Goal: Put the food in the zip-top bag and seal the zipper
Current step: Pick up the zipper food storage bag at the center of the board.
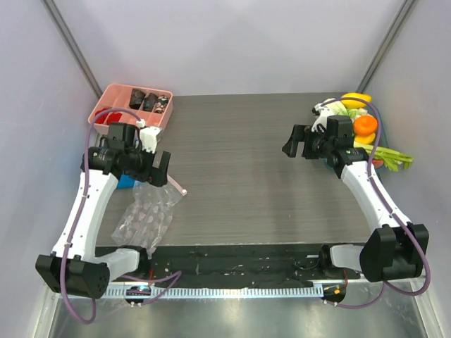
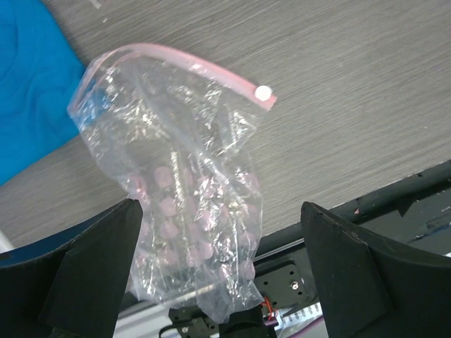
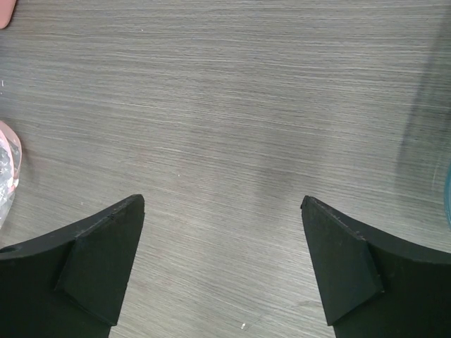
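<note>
The zip-top bag (image 1: 144, 215) lies crumpled and empty on the table at the near left. Its pink zipper (image 1: 176, 187) runs along the mouth at the far end. My left gripper (image 1: 156, 172) hovers open just above the bag's mouth. In the left wrist view the bag (image 2: 183, 190) lies between the spread fingers, below the zipper (image 2: 190, 63); the left gripper (image 2: 220, 208) holds nothing. The food is piled at the far right: an orange (image 1: 364, 125), a yellow fruit (image 1: 356, 99), a leek stalk (image 1: 392, 157). My right gripper (image 1: 290, 144) is open and empty left of the pile, over bare table (image 3: 222, 201).
A pink compartment tray (image 1: 113, 95) with dark and red pieces stands at the far left. A blue cloth (image 1: 125, 182) lies under the left arm, beside the bag (image 2: 28, 105). A black strip (image 1: 239, 257) runs along the near table edge. Grey walls close in both sides.
</note>
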### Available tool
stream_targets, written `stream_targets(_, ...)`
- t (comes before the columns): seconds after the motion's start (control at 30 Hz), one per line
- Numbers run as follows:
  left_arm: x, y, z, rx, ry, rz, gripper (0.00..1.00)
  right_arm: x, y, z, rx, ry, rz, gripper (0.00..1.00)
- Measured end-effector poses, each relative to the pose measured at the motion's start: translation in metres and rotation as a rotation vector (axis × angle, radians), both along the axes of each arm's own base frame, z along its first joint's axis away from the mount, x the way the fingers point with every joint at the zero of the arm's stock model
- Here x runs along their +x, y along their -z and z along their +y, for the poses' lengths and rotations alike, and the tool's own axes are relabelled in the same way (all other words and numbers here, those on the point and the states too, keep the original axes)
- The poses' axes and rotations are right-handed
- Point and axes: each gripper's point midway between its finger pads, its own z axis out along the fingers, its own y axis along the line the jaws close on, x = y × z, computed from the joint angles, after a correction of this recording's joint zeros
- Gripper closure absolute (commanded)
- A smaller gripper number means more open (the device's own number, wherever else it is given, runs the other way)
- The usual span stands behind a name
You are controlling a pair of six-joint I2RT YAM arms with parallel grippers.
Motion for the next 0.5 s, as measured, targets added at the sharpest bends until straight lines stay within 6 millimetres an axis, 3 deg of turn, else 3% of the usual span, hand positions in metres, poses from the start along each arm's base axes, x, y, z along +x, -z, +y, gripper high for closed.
stream_targets(0.27, 0.017, 0.021, 0.025, 0.139, -0.115, 0.093, 0.0, -0.002, 0.002, 0.003, 0.025, 0.001, 0.015, 0.0)
stream_targets(0.5, 0.0, 0.05, 0.039, 0.217, -0.123, 0.17, 0.0, -0.004, 0.01, 0.007, 0.058, 0.005, 0.052, 0.0)
